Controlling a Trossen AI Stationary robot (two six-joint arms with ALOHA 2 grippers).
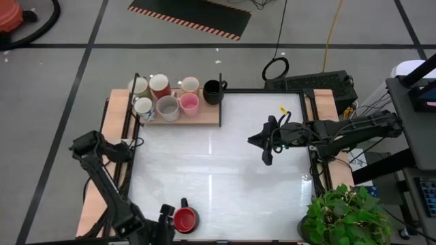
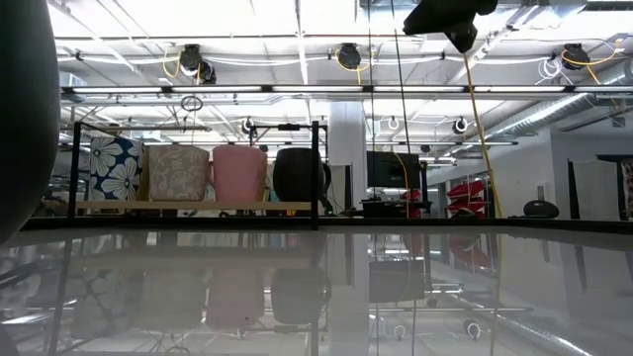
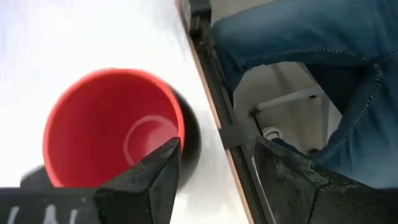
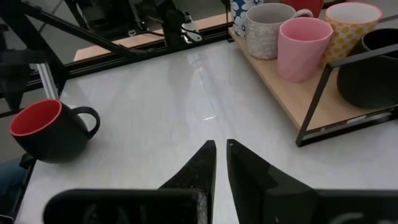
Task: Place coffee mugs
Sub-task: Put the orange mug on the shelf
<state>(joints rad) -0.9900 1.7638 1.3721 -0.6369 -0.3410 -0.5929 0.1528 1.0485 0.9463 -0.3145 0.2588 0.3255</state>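
At the bottom centre of the high view, the left gripper [image 1: 165, 216] hangs with jaws spread beside the red mug [image 1: 185, 220], which stands upright near the glossy white desk [image 1: 225, 156] edge. Its black outside looks smooth and slippery, so one jaw inside the rim should grip best. Seven mugs fill the wooden rack [image 1: 204, 117] at upper left. The right gripper [image 1: 266, 151] waits mid-desk, jaws nearly pressed together.

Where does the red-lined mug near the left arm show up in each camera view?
High view: red-lined mug at the bottom edge, beside the left gripper.
Low view: not identifiable.
Left wrist view: fills the left half, just past the fingers.
Right wrist view: far left, handle toward the rack.
Shared landmark: wooden rack, also.
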